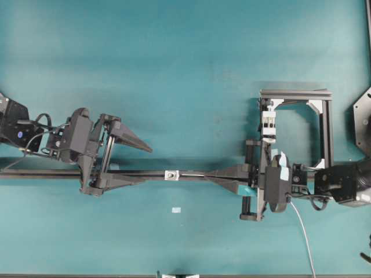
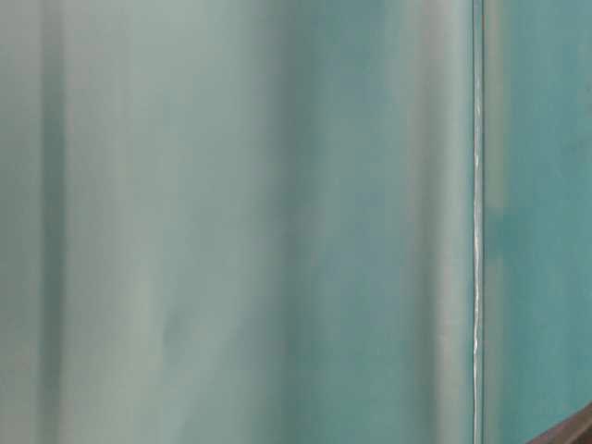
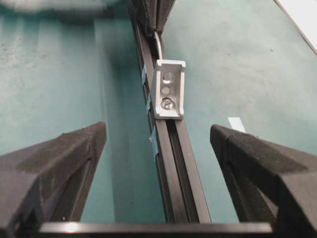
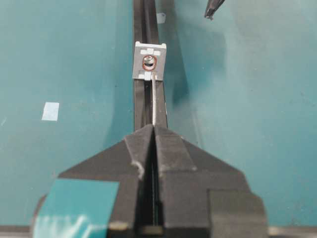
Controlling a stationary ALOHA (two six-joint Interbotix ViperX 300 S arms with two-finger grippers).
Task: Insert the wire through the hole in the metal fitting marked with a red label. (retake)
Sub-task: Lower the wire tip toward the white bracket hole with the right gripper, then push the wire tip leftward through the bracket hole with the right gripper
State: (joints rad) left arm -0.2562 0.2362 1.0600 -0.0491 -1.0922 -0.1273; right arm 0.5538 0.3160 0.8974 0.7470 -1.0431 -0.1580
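Overhead: metal fitting [image 1: 171,174] on black rail [image 1: 145,172] — left pincer [image 1: 142,165] spread wide beside it, right pincer [image 1: 208,174] clamped on wire [image 1: 194,174]. Right wrist: wire tip just below fitting's red-ringed hole [image 4: 149,63].

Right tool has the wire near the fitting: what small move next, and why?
Probably raise the wire tip slightly, then ease forward. The right tool pinches it, and its tip sits at the metal fitting below the red-ringed hole, not through it.
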